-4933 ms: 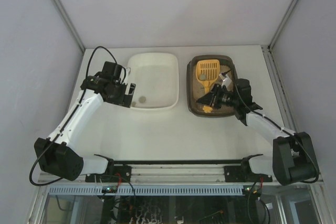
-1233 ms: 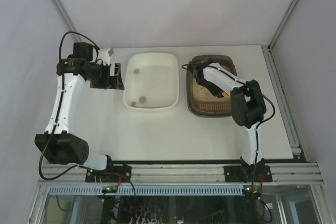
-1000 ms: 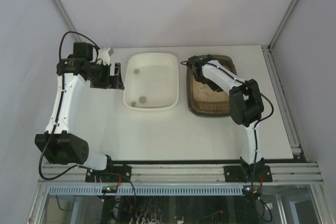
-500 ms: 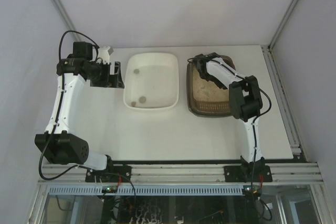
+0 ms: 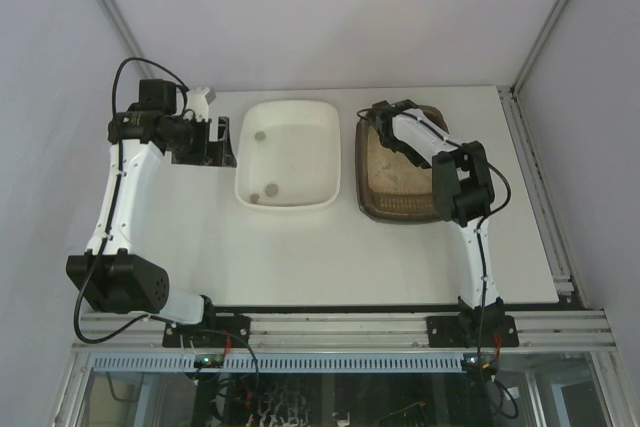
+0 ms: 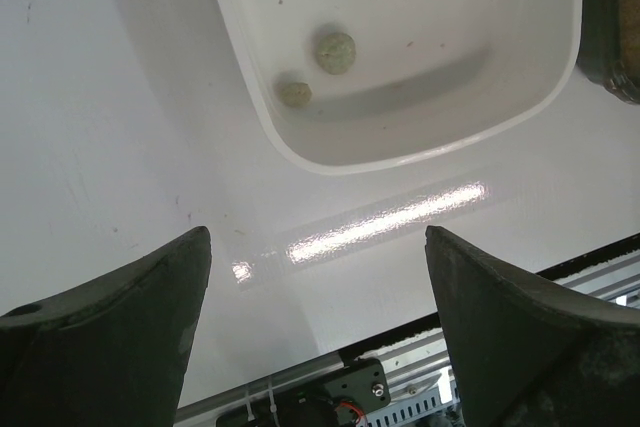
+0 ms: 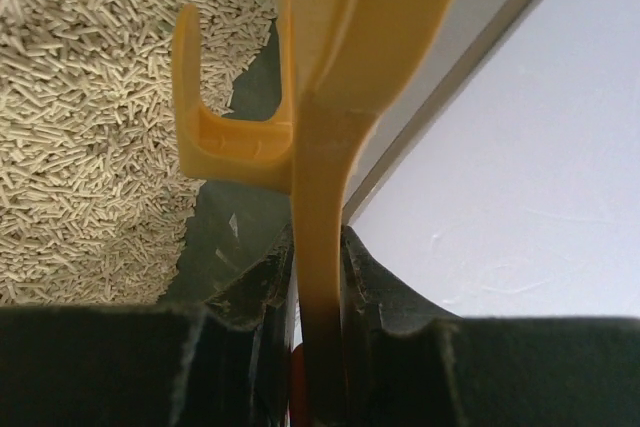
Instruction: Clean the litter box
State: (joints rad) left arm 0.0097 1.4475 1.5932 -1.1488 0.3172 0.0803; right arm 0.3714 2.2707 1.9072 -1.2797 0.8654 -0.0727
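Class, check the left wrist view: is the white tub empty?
No, a larger greenish lump and a smaller lump lie inside the white tub.

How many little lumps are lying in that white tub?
3, all in the tub: the far lump toward its left wall, the two near lumps by its near wall. In the top view its whole floor shows, so none seems hidden.
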